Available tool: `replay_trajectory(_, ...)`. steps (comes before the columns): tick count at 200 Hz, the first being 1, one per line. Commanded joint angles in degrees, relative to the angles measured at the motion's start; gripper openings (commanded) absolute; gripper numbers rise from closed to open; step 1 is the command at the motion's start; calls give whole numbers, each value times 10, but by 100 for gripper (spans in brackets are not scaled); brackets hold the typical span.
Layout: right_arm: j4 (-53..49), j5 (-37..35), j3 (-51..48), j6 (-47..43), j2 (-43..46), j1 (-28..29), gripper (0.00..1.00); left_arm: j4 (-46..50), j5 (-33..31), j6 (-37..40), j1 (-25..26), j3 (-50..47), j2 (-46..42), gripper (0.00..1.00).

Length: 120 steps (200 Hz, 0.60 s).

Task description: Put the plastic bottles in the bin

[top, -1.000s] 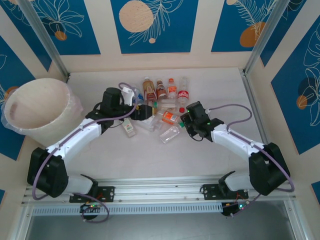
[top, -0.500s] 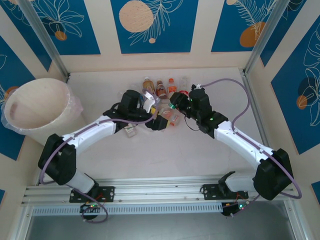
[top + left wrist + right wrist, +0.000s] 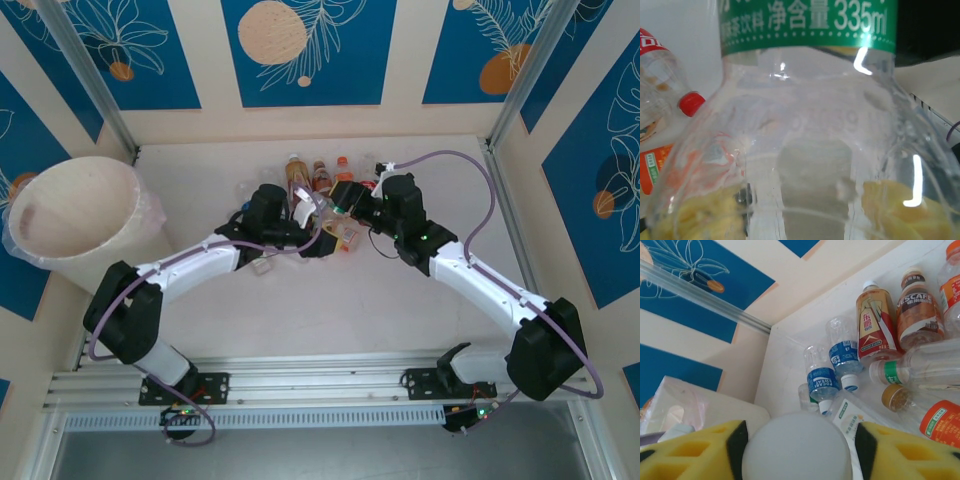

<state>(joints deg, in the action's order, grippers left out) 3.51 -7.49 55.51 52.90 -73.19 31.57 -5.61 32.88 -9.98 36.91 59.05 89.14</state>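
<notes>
From above, both arms meet over the pile of plastic bottles [image 3: 320,176] at the far middle of the counter [image 3: 300,310]. The arms and their cables [image 3: 440,158] cover most of the pile. Three bottles lie in a row just behind them. The bin [image 3: 95,255] stands at the far left, well apart from the pile.

The left wrist view adds a close look: a clear bottle with a green label [image 3: 805,30] lies across the left pincer [image 3: 318,242], with yellow pads [image 3: 690,220] showing through it on either side. I cannot tell whether they press it. One red-capped bottle [image 3: 690,102] lies just beside it.

In the right wrist view, a white round thing [image 3: 797,447] fills the gap between the two pads of the right pincer [image 3: 347,197]. I cannot tell whether it is clamped or loose. Beyond it are two blue-labelled bottles [image 3: 844,352], one tan tea bottle [image 3: 872,322], one brown coffee bottle [image 3: 915,310] and two orange-labelled bottles [image 3: 940,422].
</notes>
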Motion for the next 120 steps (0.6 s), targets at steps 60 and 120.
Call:
replay_trajectory(60, -66, -56, -12, -81, 87, -26, 100, -5, -142, -27, -12, -12, -32, 47)
replay_trajectory(120, -38, -97, -64, -191, 158, -28, 100, 46, -274, -36, -33, -25, -117, 46)
